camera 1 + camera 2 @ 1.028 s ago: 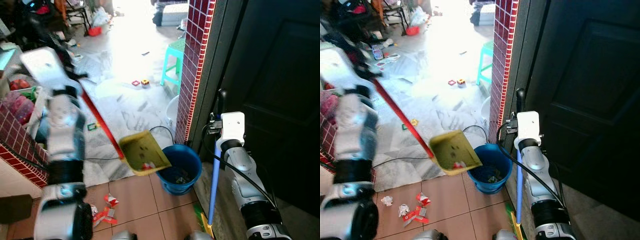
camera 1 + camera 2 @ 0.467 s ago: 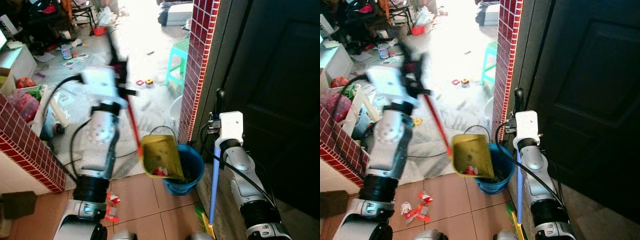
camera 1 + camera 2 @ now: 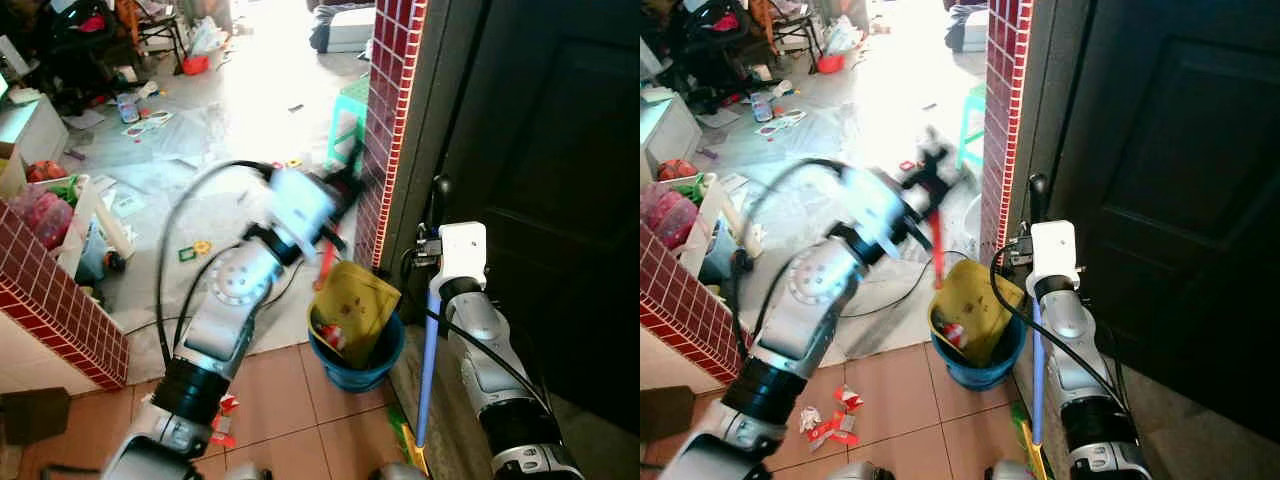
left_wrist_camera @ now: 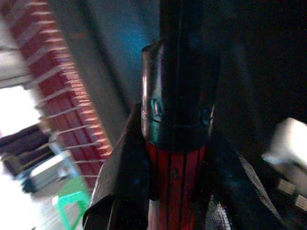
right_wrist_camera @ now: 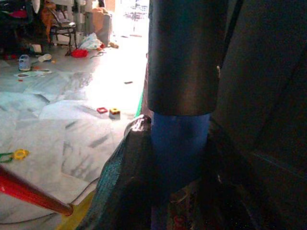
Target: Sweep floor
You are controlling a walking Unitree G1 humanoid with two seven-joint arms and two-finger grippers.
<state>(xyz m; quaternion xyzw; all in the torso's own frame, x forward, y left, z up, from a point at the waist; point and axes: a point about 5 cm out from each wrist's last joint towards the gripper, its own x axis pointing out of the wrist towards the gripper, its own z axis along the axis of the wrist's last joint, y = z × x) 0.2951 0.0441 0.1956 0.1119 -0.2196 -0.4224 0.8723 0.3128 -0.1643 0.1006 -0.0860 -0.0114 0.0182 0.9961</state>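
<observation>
The dark door [image 3: 560, 170] fills the right side, with a red brick pillar [image 3: 392, 120] at its left edge. The left arm [image 3: 235, 300] has swung far across to the right since a second ago and now reaches over the middle of the floor toward the pillar, blurred with motion. A low brick wall [image 3: 55, 300] stands at the near left.

The blue bucket [image 3: 385, 358] sits on the floor at the foot of the pillar. The yellow dustpan [image 3: 355, 305], level and left of the bucket a second ago, is now tipped steeply with its mouth down inside the bucket, red scraps sliding along it. The left gripper [image 3: 340, 200] is clamped round the dustpan's red handle [image 4: 175, 187].

The right gripper [image 3: 440, 215] has not moved; its fingers are closed round the blue broom [image 3: 428, 370], which stands upright beside the door. Red and white scraps [image 3: 835, 415] lie on the tiles near left of the bucket.
</observation>
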